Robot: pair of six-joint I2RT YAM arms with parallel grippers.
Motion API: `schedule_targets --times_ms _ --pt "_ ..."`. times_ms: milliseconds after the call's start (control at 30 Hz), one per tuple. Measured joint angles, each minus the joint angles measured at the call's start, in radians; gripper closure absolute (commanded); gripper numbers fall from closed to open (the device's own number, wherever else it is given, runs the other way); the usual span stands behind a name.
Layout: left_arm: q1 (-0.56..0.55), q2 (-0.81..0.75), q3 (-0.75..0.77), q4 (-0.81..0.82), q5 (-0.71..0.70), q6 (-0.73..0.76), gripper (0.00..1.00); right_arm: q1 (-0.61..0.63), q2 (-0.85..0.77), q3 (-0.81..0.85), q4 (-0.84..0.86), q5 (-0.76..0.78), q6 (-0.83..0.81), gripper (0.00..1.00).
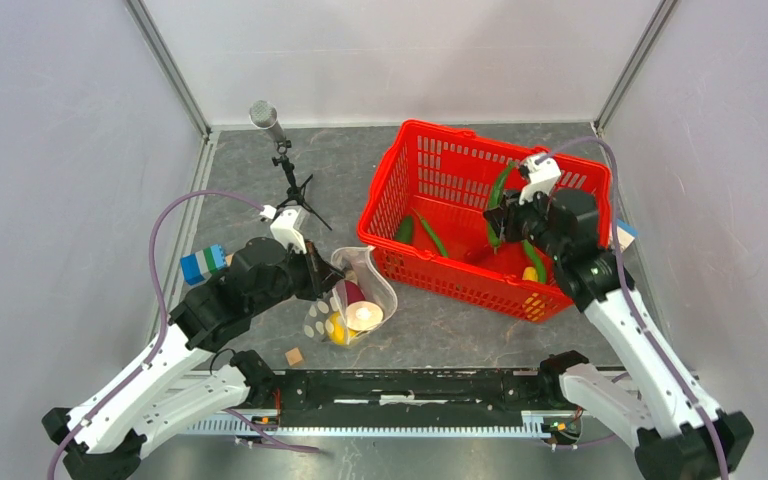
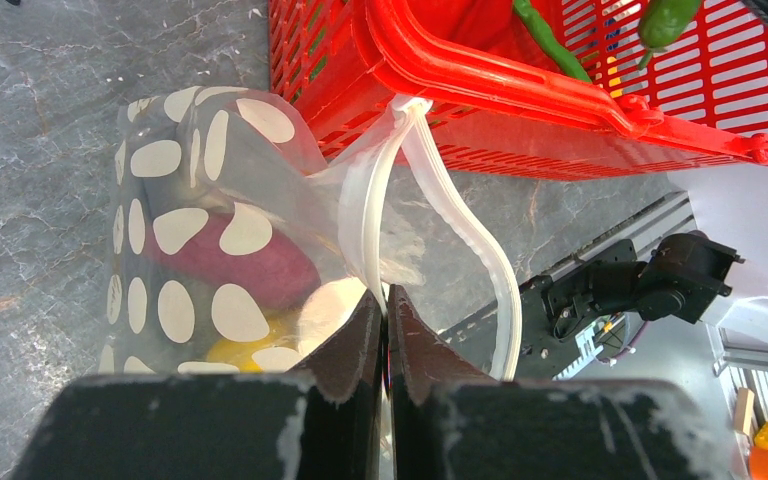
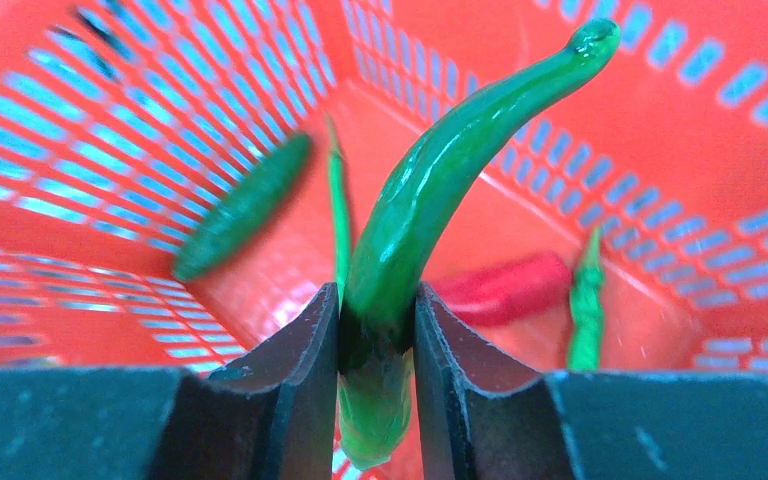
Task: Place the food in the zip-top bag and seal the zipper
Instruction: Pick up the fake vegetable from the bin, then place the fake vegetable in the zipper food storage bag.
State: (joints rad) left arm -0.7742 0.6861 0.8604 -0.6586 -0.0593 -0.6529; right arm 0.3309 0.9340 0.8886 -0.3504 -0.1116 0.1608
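Left pincer [image 2: 387, 300], beside the red mesh basket [image 1: 440, 170], is pressed together on the zip-top bag [image 2: 190, 230]'s zipper [image 2: 470, 240], seemingly propping the mouth open for loading; magenta and yellow food [image 2: 250, 270] already sits inside. Right pincer [image 3: 377, 300], over the basket, pinches one green pod [image 3: 430, 190], probably to carry it across.

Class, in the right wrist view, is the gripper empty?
No, the right gripper is shut on a curved green pod.
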Motion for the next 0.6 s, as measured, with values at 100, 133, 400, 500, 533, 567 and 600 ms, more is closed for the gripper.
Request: schedule_targets --times_ms 100,133,400,500,533,567,600 --pt "0.000 0.005 0.000 0.002 0.000 0.000 0.91 0.000 -0.097 -0.075 0.123 -0.103 0.008 0.80" --pt "0.000 0.006 0.000 0.002 0.000 0.000 0.91 0.000 -0.116 -0.093 0.154 -0.145 0.011 0.79" --pt "0.000 0.010 0.000 0.002 0.002 0.000 0.91 0.002 -0.142 -0.129 0.440 -0.571 0.112 0.79" --pt "0.000 0.012 0.000 0.003 0.005 0.000 0.91 0.020 -0.156 -0.143 0.536 -0.666 0.167 0.79" --pt "0.000 0.013 0.000 0.003 0.006 0.000 0.91 0.034 -0.161 -0.148 0.565 -0.688 0.185 0.79" --pt "0.000 0.013 0.000 0.003 0.008 0.000 0.91 0.057 -0.163 -0.150 0.591 -0.705 0.201 0.79" --pt "0.000 0.014 0.000 0.003 0.008 0.000 0.91 0.080 -0.164 -0.150 0.610 -0.717 0.213 0.79"
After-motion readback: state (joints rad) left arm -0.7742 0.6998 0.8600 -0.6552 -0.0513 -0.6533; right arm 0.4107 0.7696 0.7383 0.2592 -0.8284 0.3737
